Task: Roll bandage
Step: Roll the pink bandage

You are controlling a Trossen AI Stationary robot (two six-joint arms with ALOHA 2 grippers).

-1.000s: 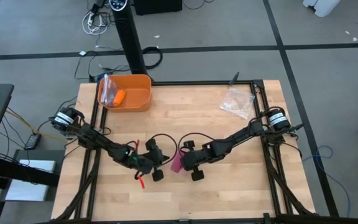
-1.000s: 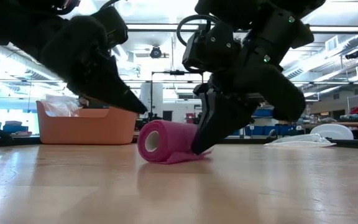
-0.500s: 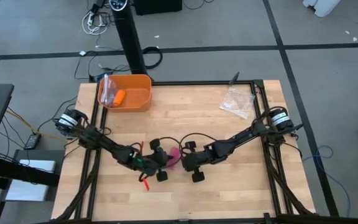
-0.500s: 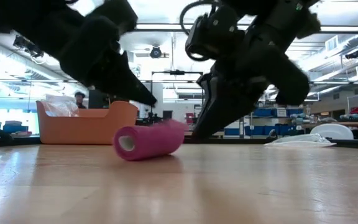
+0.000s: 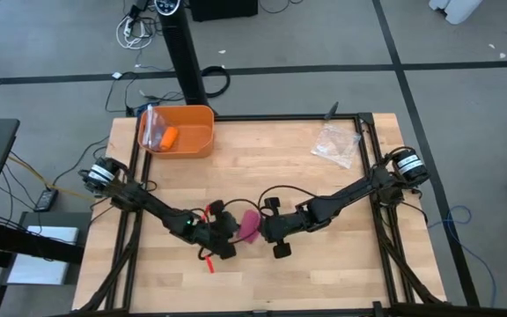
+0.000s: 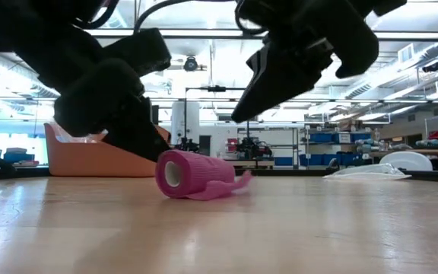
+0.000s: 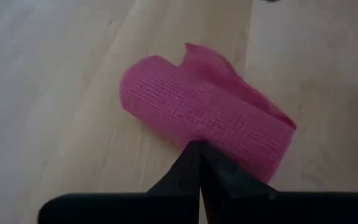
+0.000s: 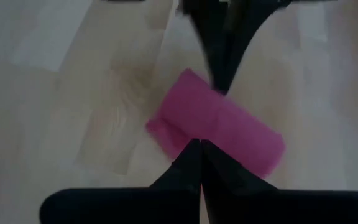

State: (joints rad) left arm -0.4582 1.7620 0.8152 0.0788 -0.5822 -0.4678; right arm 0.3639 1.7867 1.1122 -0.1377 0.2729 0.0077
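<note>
Rolled pink bandage [image 6: 192, 174] lies on counter [image 5: 324, 194], loose end out. Left pincer [image 7: 199, 163] closed, tip touching roll. Right pincer [image 8: 200, 154] closed, hovering above, holding nothing.

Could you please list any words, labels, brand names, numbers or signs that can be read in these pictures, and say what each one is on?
None can be read. The bandage, the orange bin, the clear plastic bag and the wooden table show no print, and anything in the room behind is too small to read.
</note>
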